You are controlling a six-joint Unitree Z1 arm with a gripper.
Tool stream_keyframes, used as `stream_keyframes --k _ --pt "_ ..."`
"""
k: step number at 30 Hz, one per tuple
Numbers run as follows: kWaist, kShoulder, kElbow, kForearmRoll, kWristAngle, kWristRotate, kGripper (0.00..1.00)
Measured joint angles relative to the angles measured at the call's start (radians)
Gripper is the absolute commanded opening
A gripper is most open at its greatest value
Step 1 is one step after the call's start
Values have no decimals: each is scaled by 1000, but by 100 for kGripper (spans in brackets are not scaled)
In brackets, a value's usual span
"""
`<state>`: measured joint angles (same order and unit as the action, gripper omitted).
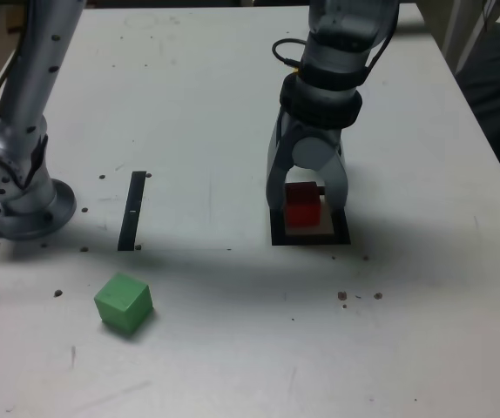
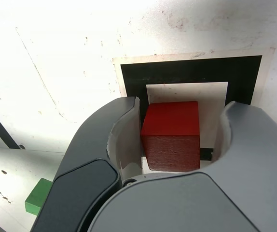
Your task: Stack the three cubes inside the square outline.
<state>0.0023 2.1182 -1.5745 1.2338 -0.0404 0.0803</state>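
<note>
Exterior view: red cube point(image 1: 302, 205) sits within the square outline point(image 1: 280, 237), probably as the stack's base. Gripper point(image 1: 307, 197) straddles it, jaws apart; wrist view shows a gap on one side, so no clamp. Looks like release clearance; lift straight up or risk nudging it. Green cube point(image 1: 124, 303) waits well apart, beyond the black strip point(image 1: 131, 212). Can't make out yellow.
</note>
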Motion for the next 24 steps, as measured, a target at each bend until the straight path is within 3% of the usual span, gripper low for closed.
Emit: stream_keyframes --k 5,12,24 --pt "5 -12 15 -8 8 0 100" --pt "55 -85 36 -5 68 16 100" --pt "245 -127 43 -2 125 205 100"
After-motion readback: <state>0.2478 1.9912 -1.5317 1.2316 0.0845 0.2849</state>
